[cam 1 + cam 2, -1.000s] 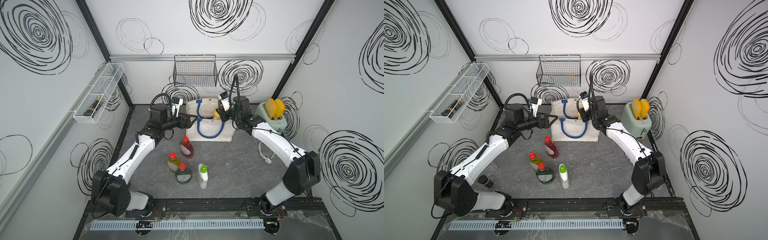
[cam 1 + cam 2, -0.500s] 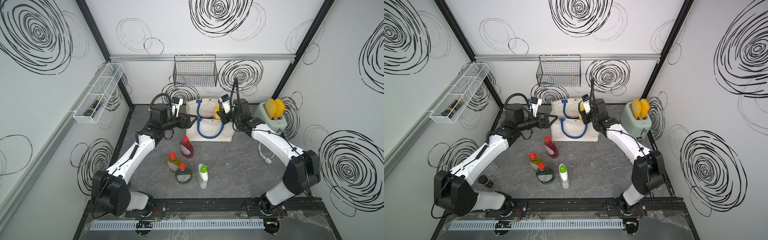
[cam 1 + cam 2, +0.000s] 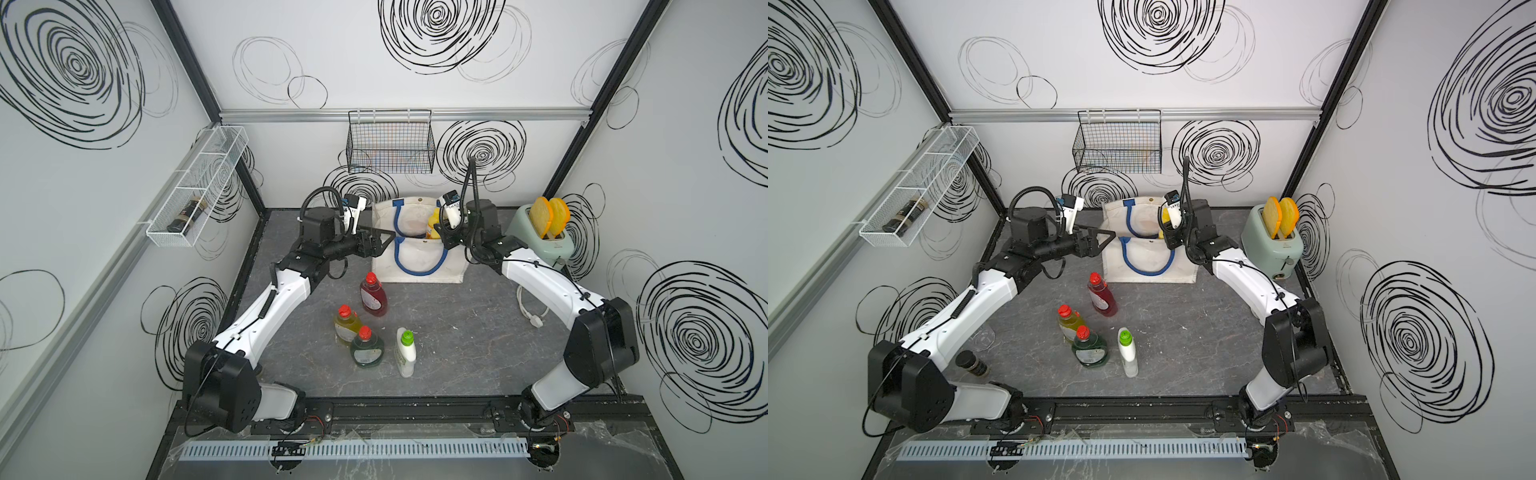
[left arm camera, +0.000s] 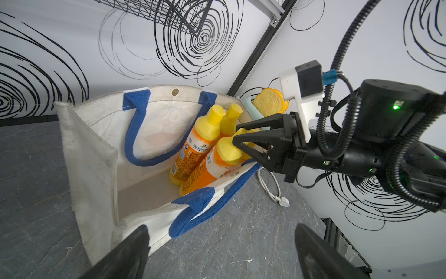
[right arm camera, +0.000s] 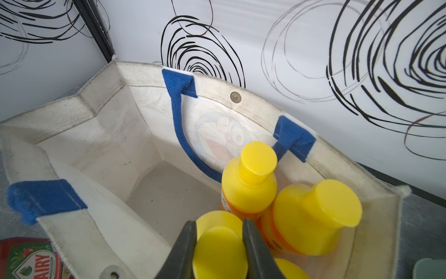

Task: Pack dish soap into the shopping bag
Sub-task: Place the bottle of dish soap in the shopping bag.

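Lowering is what has changed over the last second. In both top views the right tool point(image 3: 442, 235), pinching the yellow cap of a tall orange plastic dish soap bottle point(image 3: 433, 219), is seen slightly deeper in the mouth of the boxy white fabric shopping bag with blue loop handles point(image 3: 415, 268), and its arm has been drawn closer. The left tool point(image 3: 384, 241), spread and empty, has stayed just beside the bag's edge. Four bottles remain on the grey surface point(image 3: 457, 332): the squat red-capped red bottle point(image 3: 372, 295), yellow bottle point(image 3: 346, 326) and green bottle point(image 3: 365, 349), and the white green-capped bottle point(image 3: 405, 353).

From the left wrist view, orange bottles are shown leaning together at the bag's far end, beneath the right tool.

From the right wrist view, the cap is gripped between the fingers point(image 5: 185, 248), with three more yellow caps close by inside the bag. The fourth orange bottle is judged almost placed, so half the soap would be packed once it is released.
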Motion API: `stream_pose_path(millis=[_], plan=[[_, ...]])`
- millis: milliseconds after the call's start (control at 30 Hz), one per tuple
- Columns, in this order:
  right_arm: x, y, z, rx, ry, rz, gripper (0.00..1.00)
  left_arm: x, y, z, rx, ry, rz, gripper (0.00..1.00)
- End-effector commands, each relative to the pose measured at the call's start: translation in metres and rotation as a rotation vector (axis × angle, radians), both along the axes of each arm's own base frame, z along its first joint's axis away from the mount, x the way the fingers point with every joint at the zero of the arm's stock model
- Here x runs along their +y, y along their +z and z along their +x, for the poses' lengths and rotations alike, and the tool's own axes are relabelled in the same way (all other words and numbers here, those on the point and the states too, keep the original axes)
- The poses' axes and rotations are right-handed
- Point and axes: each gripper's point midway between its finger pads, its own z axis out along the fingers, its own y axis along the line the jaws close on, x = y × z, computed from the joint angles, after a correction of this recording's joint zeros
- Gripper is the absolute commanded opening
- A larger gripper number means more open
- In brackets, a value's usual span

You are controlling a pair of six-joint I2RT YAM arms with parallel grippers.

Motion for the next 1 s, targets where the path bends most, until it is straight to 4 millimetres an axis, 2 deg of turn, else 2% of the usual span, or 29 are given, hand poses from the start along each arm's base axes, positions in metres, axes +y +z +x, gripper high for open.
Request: stream_pose_path(millis=[0,233,467,667,867,967], plan=[[-0.004,0.020,0.013,-0.092,-0.021,0.023,0.08,0.000,0.016,-0.001,-0.063,-0.001,-0.012,0.96],[-0.006,0.018,0.011,-0.080,-0.028,0.018,0.37,0.000,0.016,-0.001,-0.061,-0.003,-0.014,0.96],[-0.008,0.019,0.009,-0.076,-0.028,0.013,0.43,0.000,0.015,-0.001,-0.060,-0.004,-0.016,0.96],[-0.009,0.030,0.003,-0.088,-0.023,0.022,0.53,0.001,0.016,0.000,-0.059,-0.004,-0.019,0.96],[-0.008,0.060,-0.014,-0.123,-0.005,0.044,0.59,0.007,0.017,0.003,-0.052,-0.005,-0.052,0.96],[-0.001,0.078,-0.028,-0.149,0.021,0.032,0.64,0.015,0.019,0.007,-0.055,0.017,-0.035,0.96]])
